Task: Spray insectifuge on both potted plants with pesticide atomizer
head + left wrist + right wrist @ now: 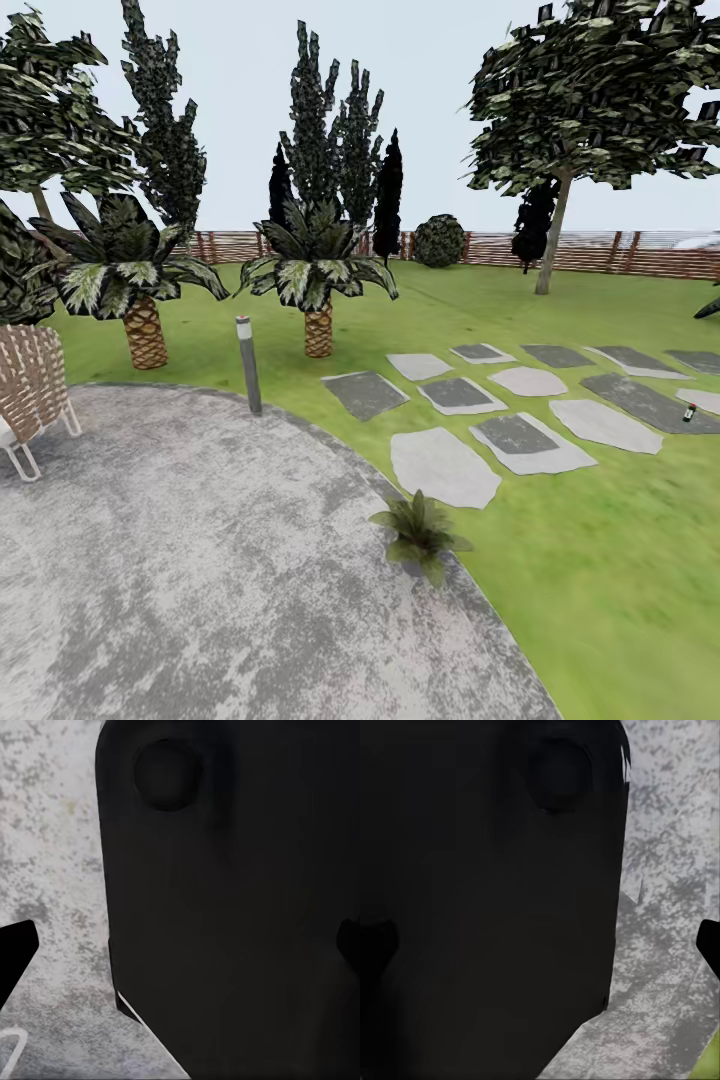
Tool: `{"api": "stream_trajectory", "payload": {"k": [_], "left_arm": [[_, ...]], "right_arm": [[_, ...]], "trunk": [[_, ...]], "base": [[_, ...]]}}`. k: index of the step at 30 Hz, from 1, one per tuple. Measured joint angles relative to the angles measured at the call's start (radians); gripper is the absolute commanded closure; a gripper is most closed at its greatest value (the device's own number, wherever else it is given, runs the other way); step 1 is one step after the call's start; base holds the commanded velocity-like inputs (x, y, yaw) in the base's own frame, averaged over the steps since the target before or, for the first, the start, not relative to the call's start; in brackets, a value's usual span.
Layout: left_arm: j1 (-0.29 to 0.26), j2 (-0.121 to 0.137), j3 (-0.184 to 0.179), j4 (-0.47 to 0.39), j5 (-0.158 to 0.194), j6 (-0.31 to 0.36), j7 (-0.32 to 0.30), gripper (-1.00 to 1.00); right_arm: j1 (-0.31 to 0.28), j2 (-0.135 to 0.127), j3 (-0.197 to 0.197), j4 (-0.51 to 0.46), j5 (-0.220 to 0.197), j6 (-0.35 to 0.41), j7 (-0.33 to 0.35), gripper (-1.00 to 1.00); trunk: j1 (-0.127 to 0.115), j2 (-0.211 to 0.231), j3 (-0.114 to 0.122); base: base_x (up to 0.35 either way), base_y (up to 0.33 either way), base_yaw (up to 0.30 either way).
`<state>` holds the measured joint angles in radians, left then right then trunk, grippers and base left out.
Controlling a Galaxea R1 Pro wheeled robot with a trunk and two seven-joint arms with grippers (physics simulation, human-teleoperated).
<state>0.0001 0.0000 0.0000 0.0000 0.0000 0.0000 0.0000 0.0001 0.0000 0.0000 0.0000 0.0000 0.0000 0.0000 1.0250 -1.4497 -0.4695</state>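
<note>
A grey bollard lamp [247,362] stood at the edge of the round paved patio [200,580], two palms [318,290] behind it on the lawn [600,600], a wicker chair [30,390] to the left and a spiky potless plant [420,530] at the patio's rim. In both wrist views a dark robot body panel [240,907] blocked most of the sight, with patio beyond; whether either hand was apart or together could not be told. The pesticide atomizer [689,412] stood far right on a stepping stone [650,400], with open lawn and stones before it.
</note>
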Motion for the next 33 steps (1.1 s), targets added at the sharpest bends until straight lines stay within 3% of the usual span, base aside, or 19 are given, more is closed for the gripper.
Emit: {"api": "stream_trajectory", "payload": {"k": [25, 29, 30, 33], "left_arm": [[-0.002, 0.001, 0.000, -0.093, -0.004, -0.014, -0.001, -1.00], [-0.002, 0.002, 0.000, -0.116, -0.004, -0.035, -0.001, -1.00], [-0.003, 0.002, 0.000, -0.205, -0.004, -0.100, 0.000, -1.00], [-0.002, 0.003, -0.001, -0.227, -0.005, -0.151, 0.000, -1.00]], "right_arm": [[-0.002, -0.001, 0.001, -0.006, 0.009, 0.001, 0.001, -1.00], [-0.002, -0.004, 0.001, -0.009, 0.010, 0.000, 0.001, -1.00], [-0.002, -0.004, 0.001, -0.009, 0.010, 0.000, 0.001, -1.00], [-0.002, -0.004, 0.001, -0.010, 0.010, 0.000, 0.001, -1.00]], "trunk": [[0.000, 0.000, 0.000], [0.000, 0.000, 0.000], [0.000, 0.000, 0.001], [0.000, 0.000, 0.000]], "base": [[0.000, 0.000, 0.000], [0.000, 0.000, 0.000], [0.000, 0.000, 0.000], [0.000, 0.000, 0.000]]}}
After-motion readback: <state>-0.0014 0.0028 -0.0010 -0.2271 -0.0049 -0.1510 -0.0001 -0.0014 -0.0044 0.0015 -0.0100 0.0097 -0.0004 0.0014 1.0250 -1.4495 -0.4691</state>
